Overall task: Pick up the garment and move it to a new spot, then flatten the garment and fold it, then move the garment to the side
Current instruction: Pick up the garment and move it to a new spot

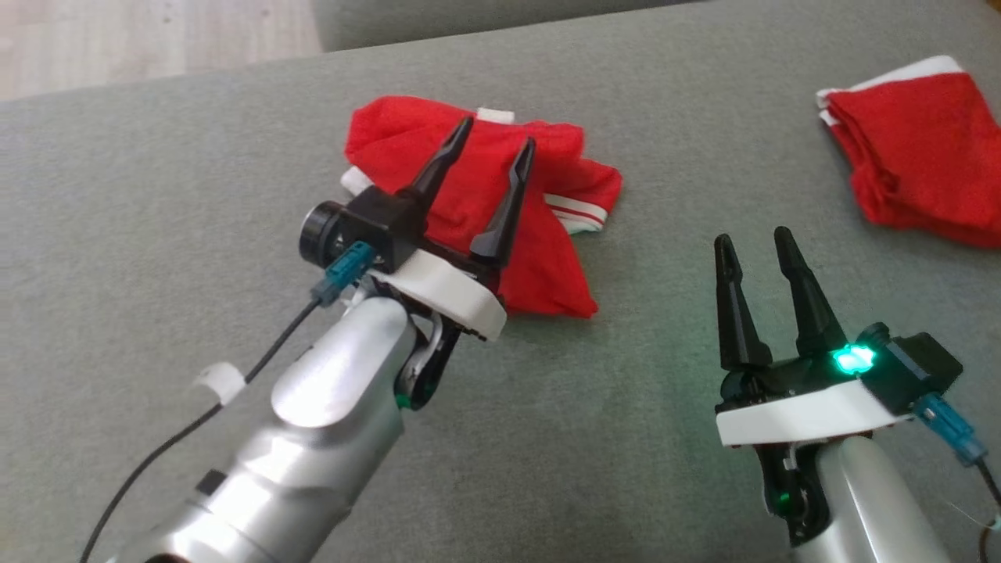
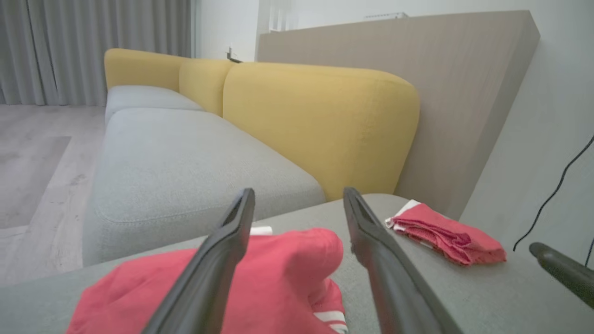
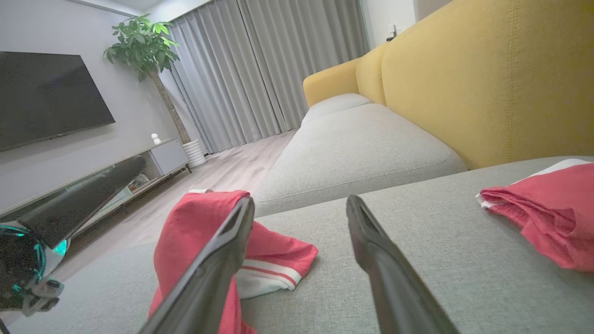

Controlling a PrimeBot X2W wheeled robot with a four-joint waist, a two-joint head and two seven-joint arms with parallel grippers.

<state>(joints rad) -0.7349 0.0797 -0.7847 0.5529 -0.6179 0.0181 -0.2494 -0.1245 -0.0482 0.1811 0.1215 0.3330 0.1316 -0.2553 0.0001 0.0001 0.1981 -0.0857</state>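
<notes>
1. Garment (image 1: 547, 266): red, crumpled, near the grey cushion's (image 1: 156, 195) far edge; long axis diagonal, far-left to near-right.
2. Left gripper (image 1: 499, 131): fingers spread wide, empty, over the garment.
3. Right gripper (image 1: 752, 234): fingers wide, empty, well apart from the garment.

The garment (image 1: 547, 266) is soft red knit cloth, matt, with white trim; the second garment (image 1: 923, 156) looks the same. The seat (image 1: 156, 195) beneath is coarse grey woven fabric, the backrest (image 2: 325, 120) a smoother yellow weave. The left gripper (image 1: 499, 131) and right gripper (image 1: 752, 235) have matt black plastic fingers on smooth white plastic collars; the left forearm (image 1: 336, 383) is satin silver metal
</notes>
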